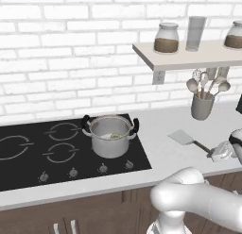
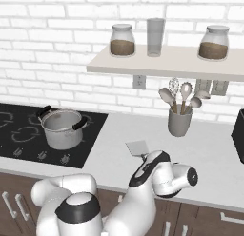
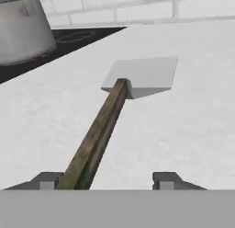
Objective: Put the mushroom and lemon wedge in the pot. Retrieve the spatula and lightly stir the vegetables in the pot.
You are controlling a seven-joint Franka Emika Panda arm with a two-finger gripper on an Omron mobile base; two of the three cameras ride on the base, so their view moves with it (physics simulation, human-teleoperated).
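spatula (image 3: 137, 80): flat on the counter (image 1: 160, 153), blade at 12 o'clock from the claw, handle running back toward 7 o'clock
claw (image 3: 106, 180): low over the handle's near end, jaws apart, nothing gripped
handle vs fingers: lies against the left finger (image 3: 46, 180), right finger well clear of it
pot (image 1: 111, 135): on the hob (image 1: 28, 153), at 10 o'clock from the blade
lemon wedge (image 1: 115, 136): pale bit inside the pot
cup (image 1: 202, 105): spoons and whisk, at 1 o'clock from the spatula in the left base view
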